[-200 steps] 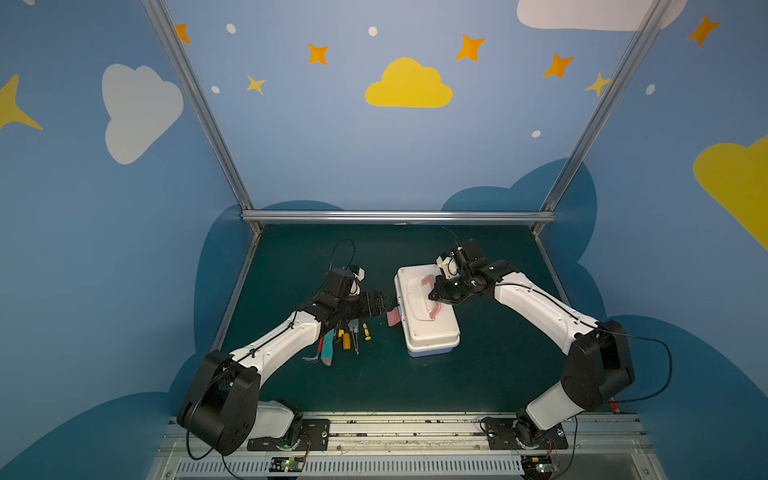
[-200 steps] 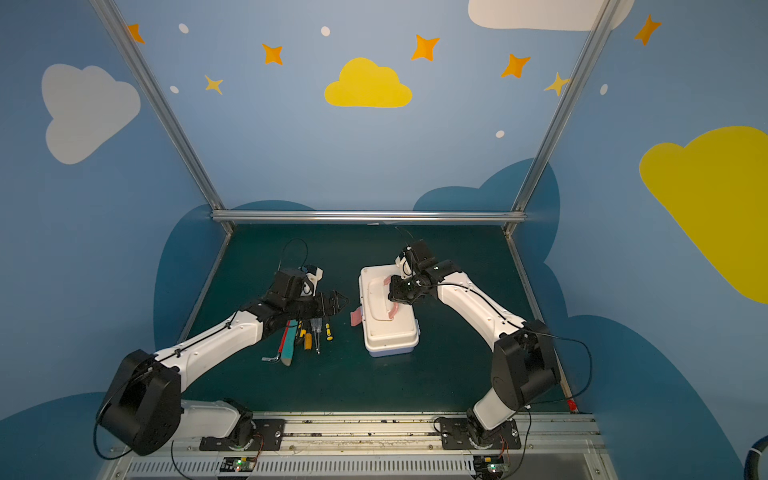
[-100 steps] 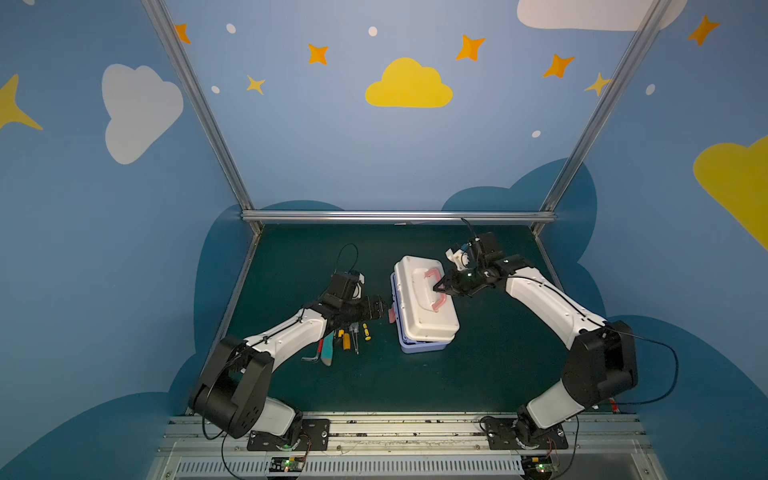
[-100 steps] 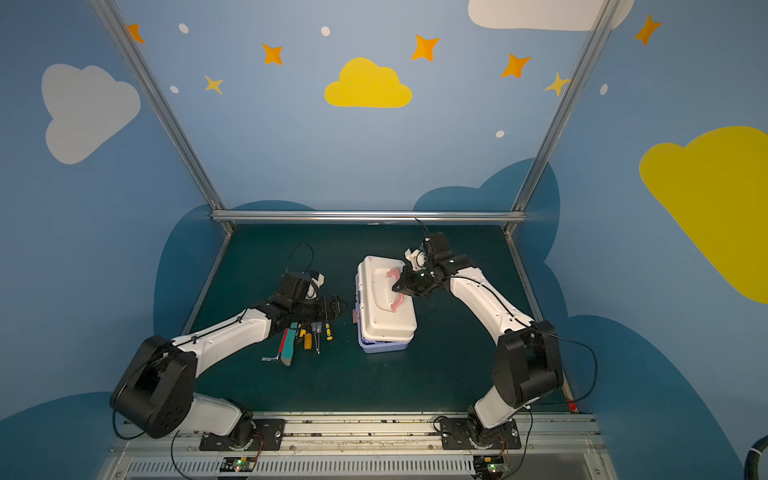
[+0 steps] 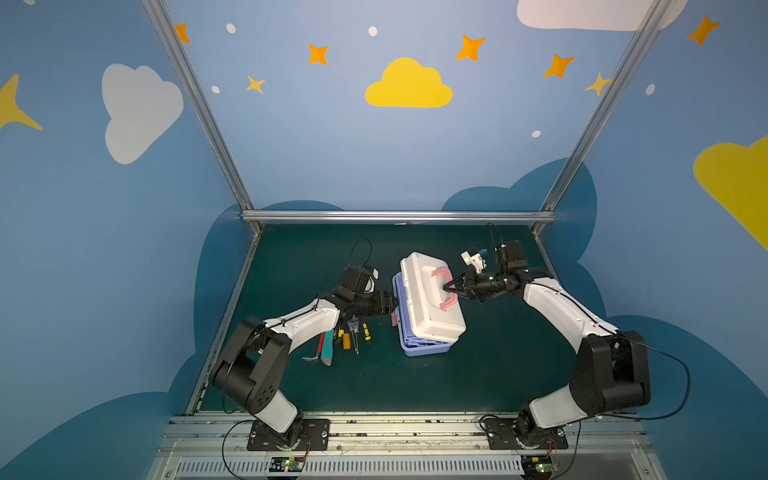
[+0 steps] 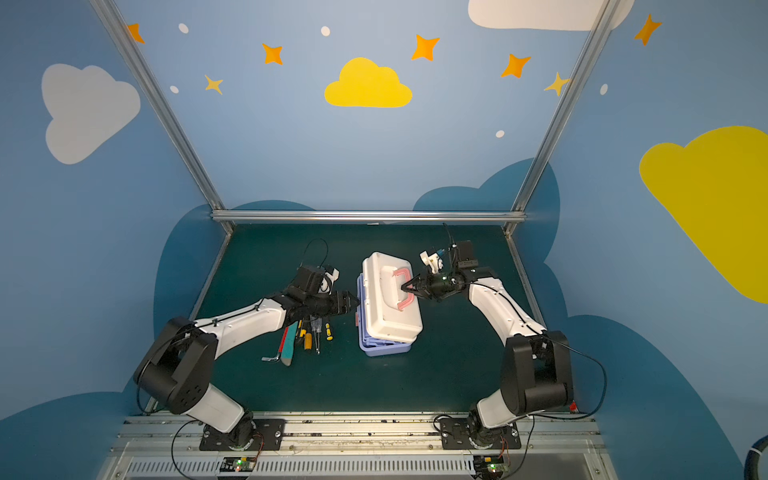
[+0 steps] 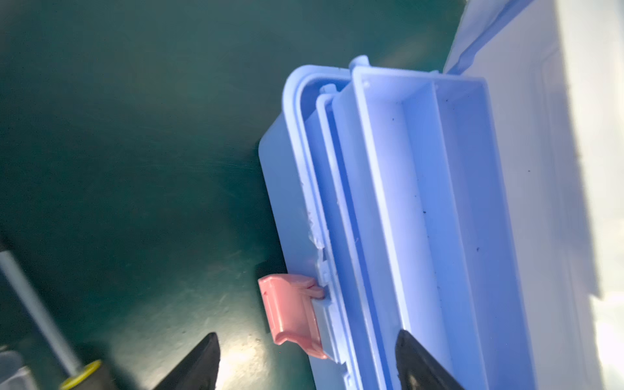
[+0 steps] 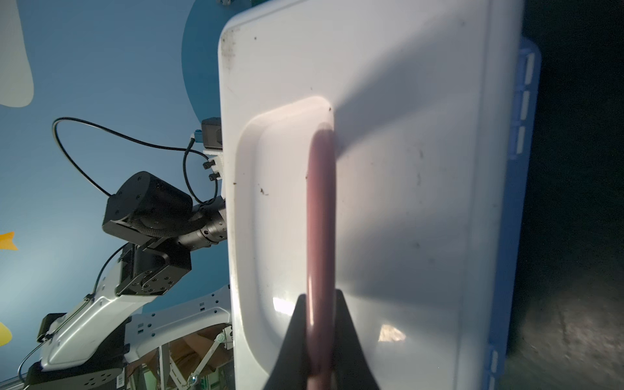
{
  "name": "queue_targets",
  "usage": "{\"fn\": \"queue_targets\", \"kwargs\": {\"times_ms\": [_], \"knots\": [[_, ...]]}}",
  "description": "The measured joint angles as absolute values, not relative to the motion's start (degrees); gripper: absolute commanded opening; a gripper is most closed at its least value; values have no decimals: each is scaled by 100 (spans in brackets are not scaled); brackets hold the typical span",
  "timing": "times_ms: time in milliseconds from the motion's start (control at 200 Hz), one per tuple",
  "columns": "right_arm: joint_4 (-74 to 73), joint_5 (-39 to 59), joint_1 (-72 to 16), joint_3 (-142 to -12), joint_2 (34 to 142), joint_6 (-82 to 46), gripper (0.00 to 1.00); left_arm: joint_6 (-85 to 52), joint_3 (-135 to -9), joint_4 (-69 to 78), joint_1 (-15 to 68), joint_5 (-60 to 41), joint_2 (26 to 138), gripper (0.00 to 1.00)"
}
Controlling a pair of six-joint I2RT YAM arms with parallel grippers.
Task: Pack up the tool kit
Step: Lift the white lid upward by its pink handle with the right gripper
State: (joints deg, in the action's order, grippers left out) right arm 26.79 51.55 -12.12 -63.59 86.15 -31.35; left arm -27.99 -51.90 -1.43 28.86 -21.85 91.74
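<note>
**Top views.** In both top views, a tool kit (image 5: 430,307) sits in the middle of a green table (image 5: 415,386). Its white lid (image 6: 386,303) is tilted up off the lavender base (image 5: 424,351), so the step in hand looks like opening the box. The right gripper (image 5: 451,288) is pinched onto the pink handle (image 5: 440,272) on top of the lid. The left gripper (image 6: 353,305) reaches in from the opposite side, at the base's front edge. Loose tools (image 5: 343,338) lie in a row near the box, under the left arm. None is packed yet. The next move probably calls for swinging the lid fully back while the base is held down so it neither slides nor lifts. After that the tools can go in.

**Left wrist view.** The jaws stand wide apart and grip nothing visible. One black fingertip (image 7: 202,358) hangs over the table beside the pink latch (image 7: 290,310). The other is over the tray (image 7: 432,202), with the base's front wall between them. This looks like a good position for clamping that wall. The tray has two long compartments, both empty. A yellow-collared screwdriver (image 7: 81,371) shows at the edge of the view.

**Right wrist view.** The lid fills the view. Two dark fingers (image 8: 347,331) close tightly on either side of the handle's bar. The base shows as a blue strip along the lid's hinge edge, and the left arm (image 8: 145,216) is visible beyond the lid.
</note>
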Motion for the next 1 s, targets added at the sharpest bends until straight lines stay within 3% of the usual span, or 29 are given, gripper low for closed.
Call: {"fn": "queue_targets", "kwargs": {"times_ms": [135,661,861,1001], "knots": [[2633,5199,-1164,-6326,8512,-3173,0,-2783,-5210,-169,2930,-2176,9365,63],[2322,5260,-1155,-6136,8482,-3306,0,-2766,-5341,-176,3006,-2250,9515,61],[2261,5295,-1155,-6112,8482,-3328,0,-2779,-5382,-62,3028,-2324,9791,48],[2246,5299,-1155,-6104,8482,-3343,0,-2766,-5443,-32,3052,-2357,9839,48]]}}
